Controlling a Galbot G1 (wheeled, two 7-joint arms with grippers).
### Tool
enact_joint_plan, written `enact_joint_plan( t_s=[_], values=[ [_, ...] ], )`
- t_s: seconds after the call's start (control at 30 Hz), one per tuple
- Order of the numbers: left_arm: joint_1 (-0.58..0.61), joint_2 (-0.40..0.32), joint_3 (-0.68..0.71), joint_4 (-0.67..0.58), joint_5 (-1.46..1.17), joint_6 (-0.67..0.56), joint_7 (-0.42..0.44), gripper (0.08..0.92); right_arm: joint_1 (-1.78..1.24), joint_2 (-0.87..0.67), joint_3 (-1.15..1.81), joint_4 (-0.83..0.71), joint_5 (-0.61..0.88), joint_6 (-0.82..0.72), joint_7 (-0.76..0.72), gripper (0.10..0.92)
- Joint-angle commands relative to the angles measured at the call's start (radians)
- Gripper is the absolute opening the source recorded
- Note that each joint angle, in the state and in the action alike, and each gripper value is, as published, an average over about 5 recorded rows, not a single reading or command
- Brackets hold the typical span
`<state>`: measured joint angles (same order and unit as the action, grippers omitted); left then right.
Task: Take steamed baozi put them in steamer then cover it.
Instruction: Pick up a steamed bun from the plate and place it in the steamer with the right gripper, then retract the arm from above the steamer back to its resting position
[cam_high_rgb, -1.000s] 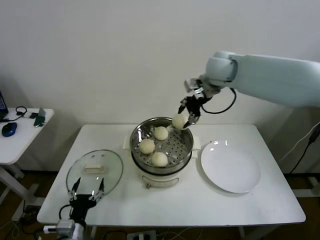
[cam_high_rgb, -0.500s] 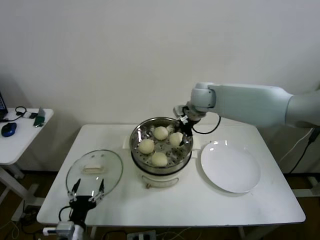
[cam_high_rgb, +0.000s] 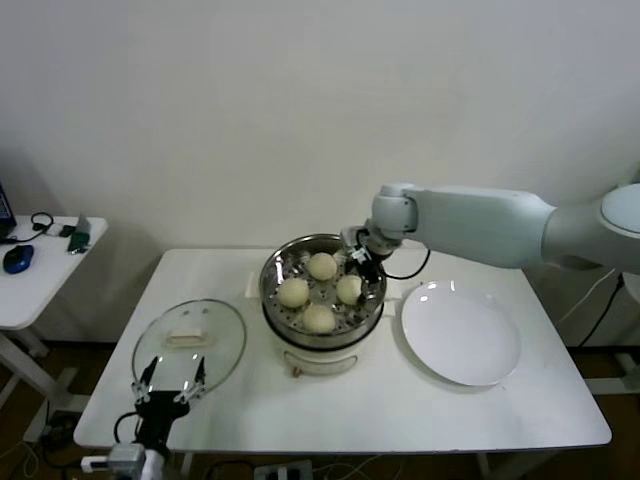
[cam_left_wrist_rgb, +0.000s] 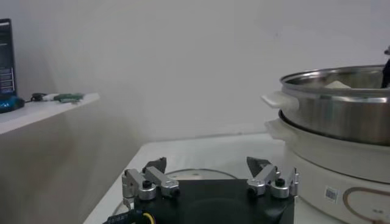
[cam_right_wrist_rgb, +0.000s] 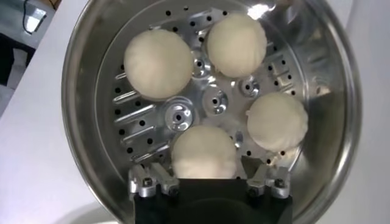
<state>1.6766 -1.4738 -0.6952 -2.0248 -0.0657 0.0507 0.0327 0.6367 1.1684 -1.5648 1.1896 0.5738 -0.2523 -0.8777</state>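
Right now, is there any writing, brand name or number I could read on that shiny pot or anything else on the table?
Nothing can be read.
The steamer's white base carries a small square sticker and a curved printed mark; both are too small to read.
The steamer, cover and plate show no text.

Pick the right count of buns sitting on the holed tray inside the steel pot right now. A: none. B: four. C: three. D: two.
B: the right wrist view shows four buns on the tray of the pot, the last one between the fingers of the open right claw.
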Motion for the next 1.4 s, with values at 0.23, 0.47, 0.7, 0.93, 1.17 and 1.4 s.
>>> enact_joint_plan(
  t_s=[0.23, 0.47, 0.7, 0.93, 1.17, 1.4],
  values=[
    [0.003, 0.001, 0.004, -0.024, -0.004, 0.018, -0.003, 0.823, 0.090, -0.159, 0.211, 0.007, 0.259, 0.002, -0.013, 0.823],
    [0.011, 0.010, 0.022, -0.034, -0.032, 0.004, -0.035, 0.823, -0.171, -0.322, 0.654, 0.057, 0.308, -0.053, 0.453, 0.823],
    [-0.015, 0.033, 0.023, -0.015, 0.001, -0.015, -0.032, 0.823, -0.519, -0.518, 1.040, 0.198, 0.278, -0.041, 0.735, 0.823],
    [-0.049, 0.047, 0.029, 0.013, 0.004, -0.020, -0.041, 0.823, -1.003, -0.703, 1.391, 0.385, 0.199, 0.045, 0.816, 0.823],
    [-0.074, 0.056, 0.028, 0.044, 0.054, -0.050, -0.051, 0.823, -1.655, -0.678, 1.994, 0.485, 0.143, 0.140, 0.755, 0.823],
    [-0.085, 0.067, 0.009, 0.078, 0.170, -0.106, -0.061, 0.823, -2.029, -0.493, 2.285, 0.519, 0.077, 0.323, 0.725, 0.823]
  ],
)
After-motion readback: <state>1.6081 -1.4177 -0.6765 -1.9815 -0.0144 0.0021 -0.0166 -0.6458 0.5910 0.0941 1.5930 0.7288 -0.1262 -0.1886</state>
